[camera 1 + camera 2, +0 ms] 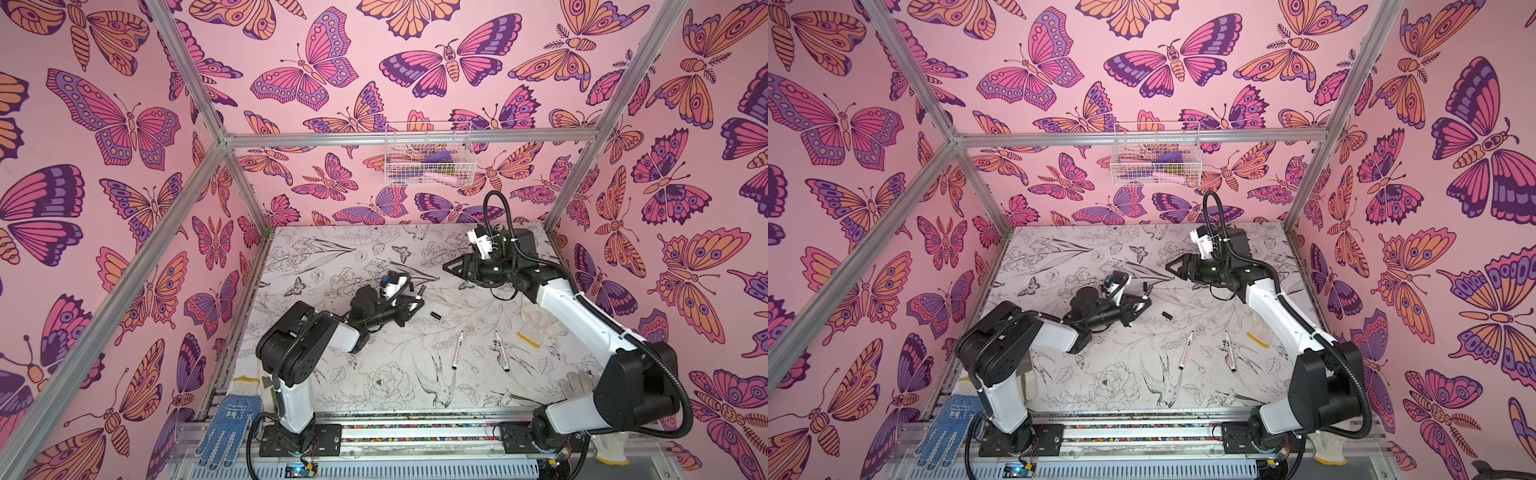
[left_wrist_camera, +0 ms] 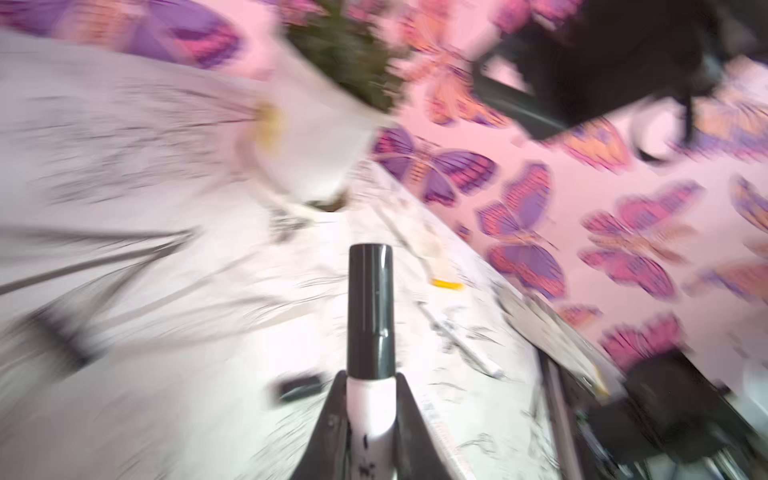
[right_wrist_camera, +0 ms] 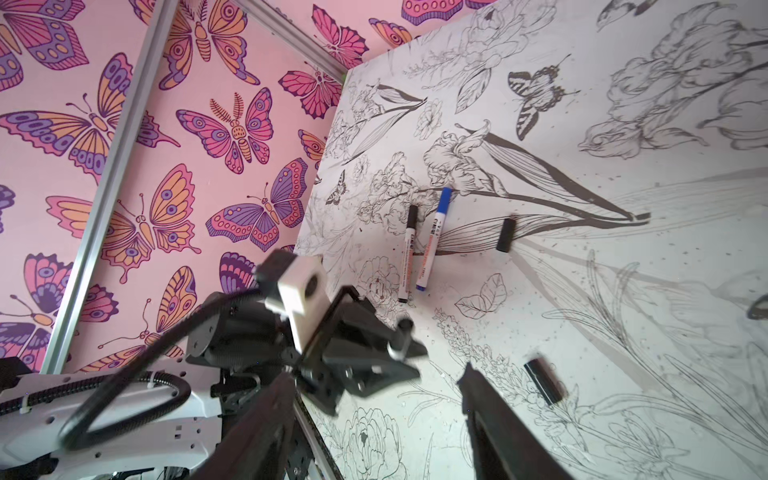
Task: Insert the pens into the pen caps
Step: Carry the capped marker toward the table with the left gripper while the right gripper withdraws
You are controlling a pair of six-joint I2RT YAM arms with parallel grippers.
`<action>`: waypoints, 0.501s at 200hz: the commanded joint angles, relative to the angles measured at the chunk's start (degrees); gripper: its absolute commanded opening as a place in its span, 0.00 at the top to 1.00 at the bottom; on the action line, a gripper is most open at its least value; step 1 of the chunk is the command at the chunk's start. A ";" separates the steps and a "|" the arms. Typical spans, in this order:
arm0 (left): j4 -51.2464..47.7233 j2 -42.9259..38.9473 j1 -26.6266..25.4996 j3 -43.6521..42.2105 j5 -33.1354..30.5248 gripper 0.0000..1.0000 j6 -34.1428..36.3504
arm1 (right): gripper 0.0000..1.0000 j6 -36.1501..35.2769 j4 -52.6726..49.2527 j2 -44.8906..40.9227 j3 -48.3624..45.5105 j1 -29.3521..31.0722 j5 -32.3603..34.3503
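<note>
Left pincer (image 1: 417, 300) is gripping a capped pen (image 2: 370, 405); right pincer (image 1: 449, 267) is gaping, empty.
Both top views: left pincer is holding its pen low over mid worktop (image 1: 332, 257), right pincer is hanging nearby w/ jaws apart; two bare pens (image 1: 457, 351) (image 1: 501, 352) are lying nearer the front, a loose black cap (image 1: 436, 316) btwn them & the left pincer. Left wrist view, blurry: a black cap (image 2: 370, 311) is sitting on the held pen's end. Right wrist view: a black-capped pen (image 3: 407, 253) & a blue-capped pen (image 3: 432, 241) are lying side by side, another loose cap (image 3: 505, 235) near them.
</note>
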 commanded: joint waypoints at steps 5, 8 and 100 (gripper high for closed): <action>-0.40 -10.67 5.62 -6.08 -11.67 1.00 -1.30 | 0.35 -1.25 -1.71 -2.28 -2.25 -0.32 1.42; -3.03 -11.55 6.04 -6.39 -13.17 1.00 -0.63 | 0.35 -1.12 -1.67 -2.33 -2.48 -0.29 1.31; -49.29 -9.58 8.65 8.32 -37.35 1.00 1.13 | 0.40 -0.36 -1.93 -3.13 -4.34 -0.19 0.30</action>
